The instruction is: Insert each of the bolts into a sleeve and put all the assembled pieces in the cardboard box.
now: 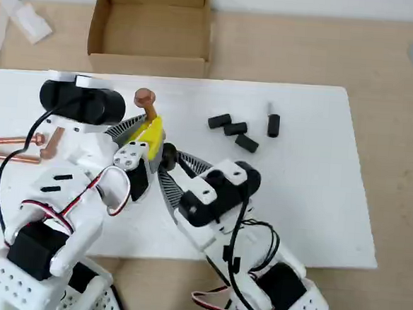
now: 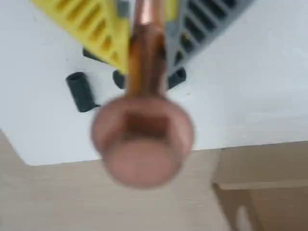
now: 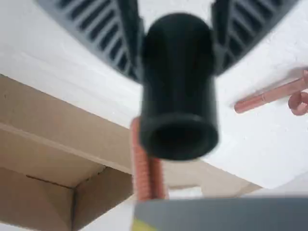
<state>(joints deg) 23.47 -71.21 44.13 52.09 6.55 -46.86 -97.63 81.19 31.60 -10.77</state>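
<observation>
Sleeves (image 1: 235, 129) lie right on the board (image 1: 316, 205), spare bolts (image 1: 13, 157) at its left edge, cardboard box (image 1: 149, 65) behind it.

Our two arms: white printed shells, black motors.

Our left arm (image 1: 68, 209) and our right arm (image 1: 236, 235) are built of white plastic links with black servo blocks at the joints. Each is mounted on a white base (image 1: 13, 283) pierced with rows of small holes at the near edge. Red, black and white wires loop along the left arm, and black wires with a red strand trail down the right. Our left gripper (image 1: 148, 120) has one yellow ribbed finger (image 2: 91, 24) and one grey ribbed one. Both fingers (image 3: 91, 24) of our right gripper (image 1: 169, 159) are dark grey and ribbed.
</observation>
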